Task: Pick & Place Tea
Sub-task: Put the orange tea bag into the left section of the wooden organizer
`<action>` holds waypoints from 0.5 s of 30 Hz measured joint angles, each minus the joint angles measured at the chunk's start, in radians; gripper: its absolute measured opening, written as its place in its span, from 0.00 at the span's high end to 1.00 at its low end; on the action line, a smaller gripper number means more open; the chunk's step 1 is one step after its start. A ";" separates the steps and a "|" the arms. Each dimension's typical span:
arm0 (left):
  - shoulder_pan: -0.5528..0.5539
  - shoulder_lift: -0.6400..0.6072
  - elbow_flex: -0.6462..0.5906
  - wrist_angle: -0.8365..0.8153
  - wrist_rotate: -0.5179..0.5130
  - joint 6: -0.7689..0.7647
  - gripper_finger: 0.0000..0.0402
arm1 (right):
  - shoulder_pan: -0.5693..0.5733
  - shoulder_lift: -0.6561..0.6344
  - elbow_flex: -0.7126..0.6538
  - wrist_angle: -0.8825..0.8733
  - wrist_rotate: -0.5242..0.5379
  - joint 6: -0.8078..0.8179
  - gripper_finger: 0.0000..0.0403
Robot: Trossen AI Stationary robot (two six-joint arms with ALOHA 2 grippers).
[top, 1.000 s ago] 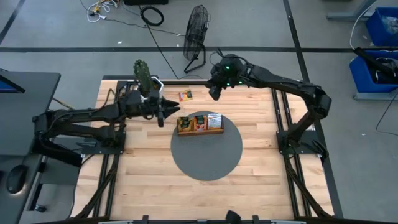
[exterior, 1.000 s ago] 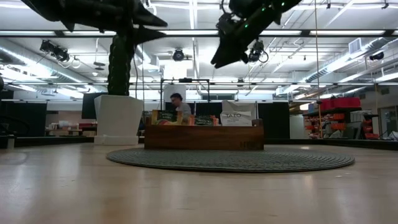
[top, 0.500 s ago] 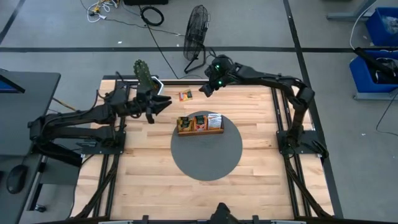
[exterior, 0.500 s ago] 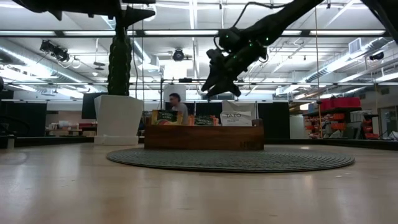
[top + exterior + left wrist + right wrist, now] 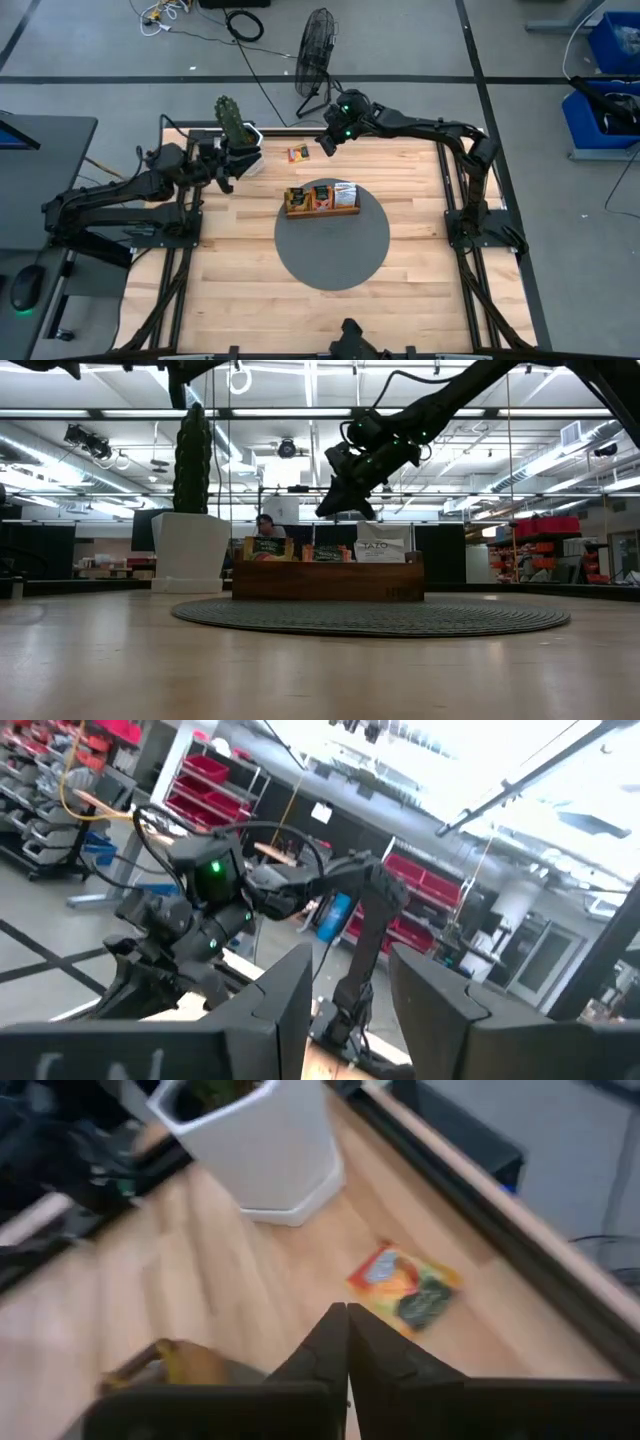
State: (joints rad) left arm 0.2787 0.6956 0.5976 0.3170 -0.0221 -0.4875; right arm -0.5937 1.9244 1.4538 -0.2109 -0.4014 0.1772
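One orange-and-green tea sachet (image 5: 298,153) (image 5: 405,1288) lies flat on the bare wood near the table's far edge. More tea sachets (image 5: 322,196) (image 5: 375,548) stand upright in the brown wooden tray (image 5: 322,209) (image 5: 325,580), which rests on a round grey mat (image 5: 332,245). My right gripper (image 5: 323,146) (image 5: 325,512) (image 5: 347,1342) is shut and empty. It hovers above the table, just to the right of the loose sachet. My left gripper (image 5: 228,172) (image 5: 350,1005) is open and empty, near the white pot at the far left.
A cactus in a white pot (image 5: 240,140) (image 5: 190,550) (image 5: 255,1140) stands at the far left, close to the loose sachet. A dark rail (image 5: 500,1210) runs along the table's far edge. A fan (image 5: 318,40) stands on the floor beyond. A person (image 5: 265,525) shows in the room.
My right gripper has gone down and toward the far left, from beyond the tray toward the loose sachet. My left gripper has drawn back from the tray toward the table's left edge, to beside the pot. No sachet has moved.
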 joint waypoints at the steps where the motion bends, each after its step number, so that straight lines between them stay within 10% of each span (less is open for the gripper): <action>1: 0.000 -0.008 0.000 -0.001 -0.006 0.000 0.66 | 0.000 0.000 0.005 -0.009 0.019 -0.013 0.97; 15: 0.000 -0.036 0.000 -0.024 -0.038 0.000 0.66 | -0.001 0.042 0.038 0.012 0.113 -0.099 1.00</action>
State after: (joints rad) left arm 0.2787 0.6599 0.5976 0.2932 -0.0602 -0.4873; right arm -0.5950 1.9665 1.4917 -0.1987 -0.2881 0.0780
